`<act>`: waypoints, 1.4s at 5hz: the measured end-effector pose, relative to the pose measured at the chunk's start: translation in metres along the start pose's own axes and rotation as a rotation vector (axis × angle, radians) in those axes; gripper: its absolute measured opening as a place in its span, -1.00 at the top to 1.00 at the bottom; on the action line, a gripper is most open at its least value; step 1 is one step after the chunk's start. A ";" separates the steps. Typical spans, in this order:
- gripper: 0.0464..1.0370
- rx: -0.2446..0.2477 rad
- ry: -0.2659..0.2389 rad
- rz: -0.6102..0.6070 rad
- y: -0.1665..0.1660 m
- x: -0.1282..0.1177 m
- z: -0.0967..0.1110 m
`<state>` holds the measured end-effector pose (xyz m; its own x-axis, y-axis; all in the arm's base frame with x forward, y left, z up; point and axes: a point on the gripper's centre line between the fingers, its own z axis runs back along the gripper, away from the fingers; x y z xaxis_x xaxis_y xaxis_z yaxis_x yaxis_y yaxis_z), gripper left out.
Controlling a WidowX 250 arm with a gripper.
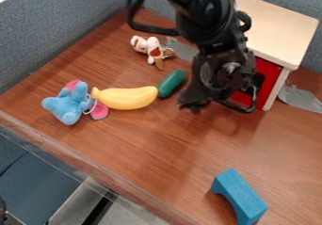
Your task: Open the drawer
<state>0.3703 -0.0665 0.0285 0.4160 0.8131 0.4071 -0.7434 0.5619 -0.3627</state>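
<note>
The wooden cabinet (277, 26) stands at the back of the desk (157, 144), its red drawer (267, 76) facing the open work area, presumably so the drawer has room to slide out. Strips of grey tape (301, 98) lie by the cabinet's base, likely there to stop it dragging along when pulled. The drawer sits under the cabinet's pale top and looks closed, though the arm (211, 21) covers much of its front. The banana (129, 98), green vegetable (171, 83), blue stuffed toy (66, 106) and small brown-and-white toy (151, 47) lie off to the left of the picture, and the blue arch block (239, 198) near the bottom edge (none of them seems to have a part in this job).

The end effector (194, 104) hangs low in front of the cabinet, close to the drawer's lower side, a sensible place for a pull. How far it is spread I cannot tell, nor whether it touches the drawer or a handle; no loose object can be made out in its grip.
</note>
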 end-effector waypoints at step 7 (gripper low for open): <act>0.38 0.053 0.137 0.046 0.042 -0.033 0.035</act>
<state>0.3072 -0.0745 0.0291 0.4454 0.8531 0.2716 -0.7886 0.5175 -0.3322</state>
